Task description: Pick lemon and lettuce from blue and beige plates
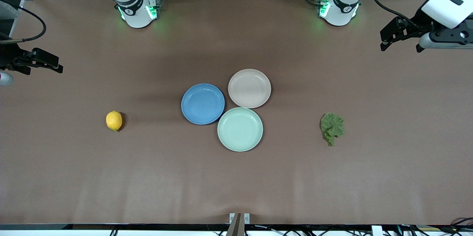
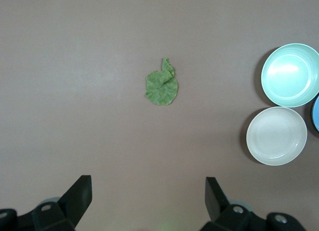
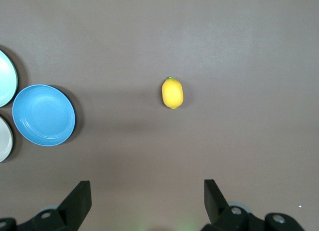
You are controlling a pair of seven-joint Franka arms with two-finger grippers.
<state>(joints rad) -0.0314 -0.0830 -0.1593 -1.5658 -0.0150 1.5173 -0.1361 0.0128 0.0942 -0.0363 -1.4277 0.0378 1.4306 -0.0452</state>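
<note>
— Lemon (image 1: pixel 114 120) first: how does it look?
— Small, oval, smooth yellow rind, lying on the bare tabletop (image 1: pixel 236 184), well apart from the blue plate (image 1: pixel 203 103) toward the right arm's end.
— And the lettuce (image 1: pixel 332 128)?
— Crinkled dull-green leaf, well apart from the blue plate toward the left arm's end. The beige plate (image 1: pixel 249 88) sits close to the blue plate.
— Hands?
— Left hand (image 1: pixel 401 32) and right hand (image 1: pixel 37 62) hang over the tabletop's ends, fingers apart, holding nothing.

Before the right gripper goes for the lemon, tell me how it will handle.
The lemon is a smooth oval lying on its side on the bare table, so a nudge would probably roll it. Its rind looks firm, perhaps slippery between fingers.
</note>
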